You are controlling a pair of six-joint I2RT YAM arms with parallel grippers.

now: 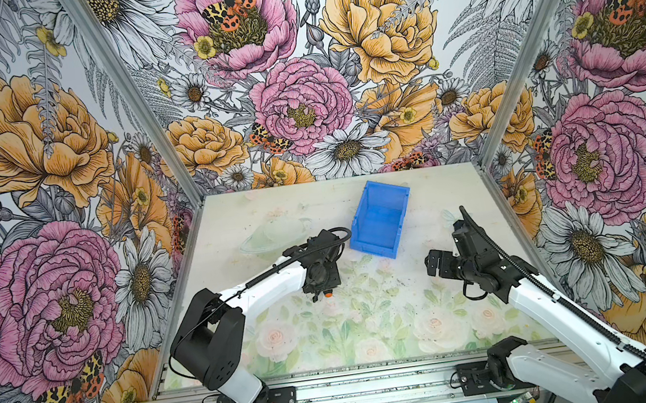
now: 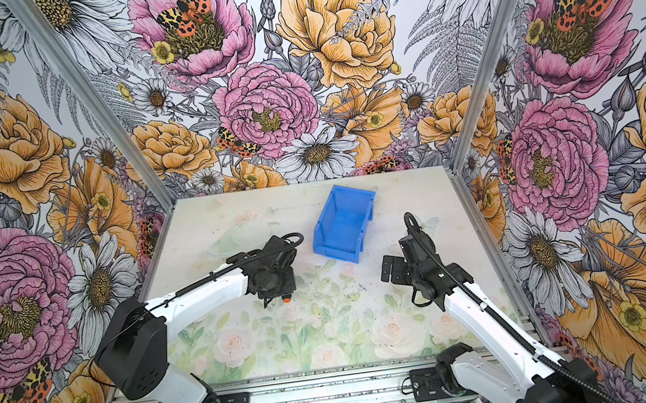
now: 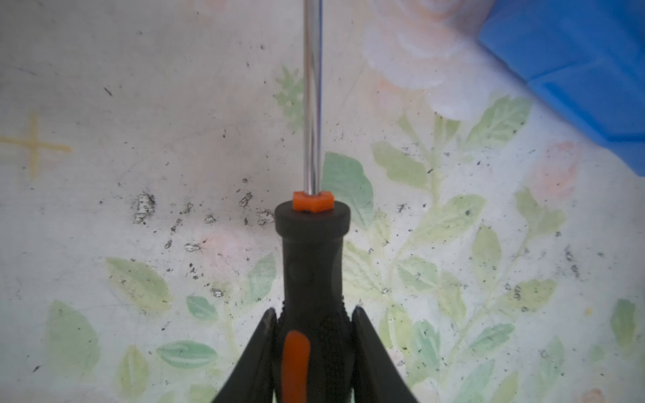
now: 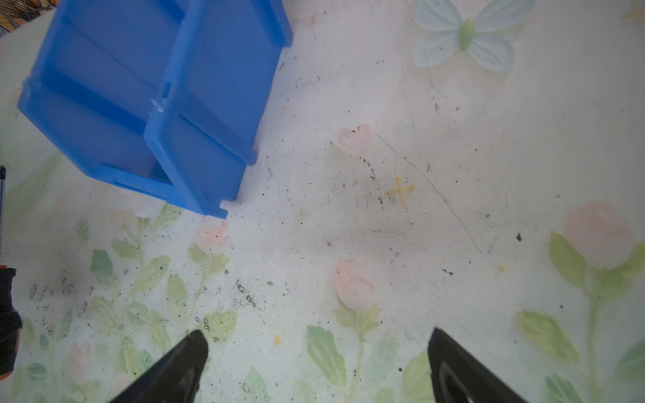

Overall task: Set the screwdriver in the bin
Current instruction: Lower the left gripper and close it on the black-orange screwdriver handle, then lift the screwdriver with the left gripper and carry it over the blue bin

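**Left fingers.** The left fingers [image 3: 375, 356] are pressed against the handle of the screwdriver [image 3: 311, 265], one on each side of the black textured grip with its orange inlay. The bright metal shaft runs straight out from the fingers, past the orange collar. It leaves the left wrist view before its tip shows. Whether the tool touches the table [image 3: 139, 104] cannot be told.

**Right fingers.** The right fingers [image 4: 174, 370] are spread wide over bare, speckled table [image 4: 453, 139]. The screwdriver [image 4: 5, 296] shows only at the edge of this view.

**Screwdriver position.** In both top views only the orange butt end of the screwdriver [image 1: 328, 294] [image 2: 286, 298] shows. It sits under the black wrist housing of the left arm [image 1: 265, 287]. The tool is outside the bin.

**Bin.** The bin [image 1: 373, 248] [image 2: 338, 253] stands on the table beyond the left fingers and slightly to their right, near but apart from them. Its low wall faces the arm bases. In the left wrist view, a corner of the bin [image 3: 576, 62] lies to one side of the shaft and clear of it.

**Right arm.** The right arm [image 1: 534, 294] reaches in from the right, well apart from the left arm.
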